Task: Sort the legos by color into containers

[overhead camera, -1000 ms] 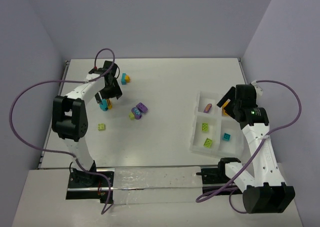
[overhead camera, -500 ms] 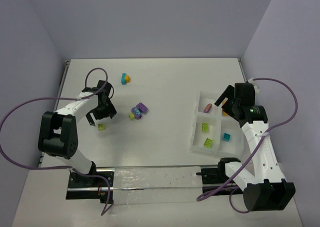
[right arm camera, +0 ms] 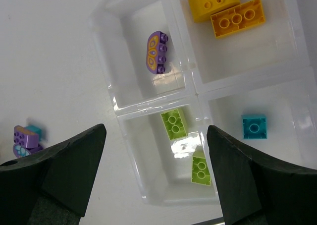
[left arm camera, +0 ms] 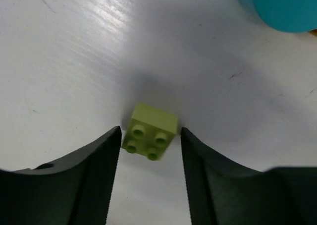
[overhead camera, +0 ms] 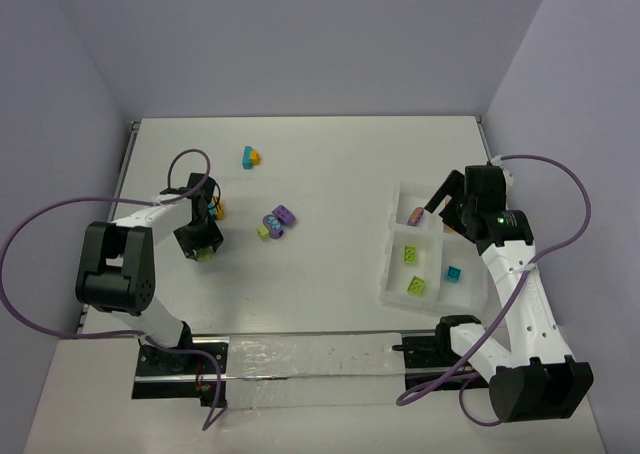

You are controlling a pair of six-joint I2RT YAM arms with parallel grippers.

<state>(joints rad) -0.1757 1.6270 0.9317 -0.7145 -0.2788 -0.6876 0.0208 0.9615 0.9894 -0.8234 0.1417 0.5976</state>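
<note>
I had the left gripper (left arm camera: 150, 132) down at the table, its 2 jaws flanking 1 lime green brick (left arm camera: 151, 131). The gap was narrow, but I could not tell whether the brick was truly clamped. It sat on the table, well apart from the tray (overhead camera: 392, 242). The right gripper (right arm camera: 156, 132) hung wide open and empty over the tray. I judged this the pickup step. Next it needed a firm squeeze, a lift, and a carry to the compartment holding 2 green bricks (right arm camera: 174, 124).
</note>
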